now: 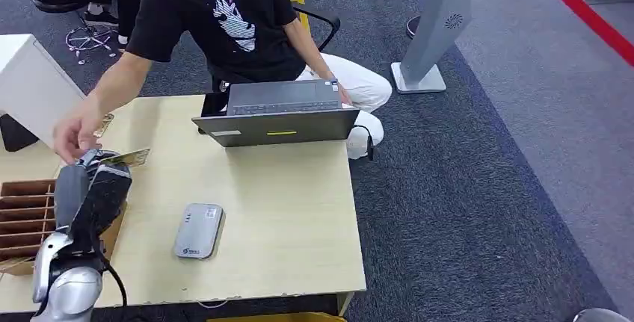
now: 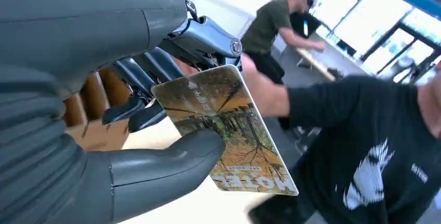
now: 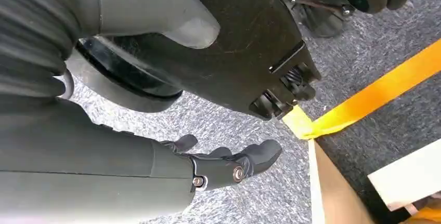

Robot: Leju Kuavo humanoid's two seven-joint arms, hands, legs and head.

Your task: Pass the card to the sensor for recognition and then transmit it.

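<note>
Left wrist view shows my left hand (image 2: 130,130) pinching the card (image 2: 229,130) — pickup done. I still must carry it to the reader (image 1: 199,231) on the table (image 1: 299,210), then pass it on.

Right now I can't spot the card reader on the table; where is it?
In the head view the grey card reader lies flat on the table's near-left part, right of the left hand and nearer than the laptop.
</note>
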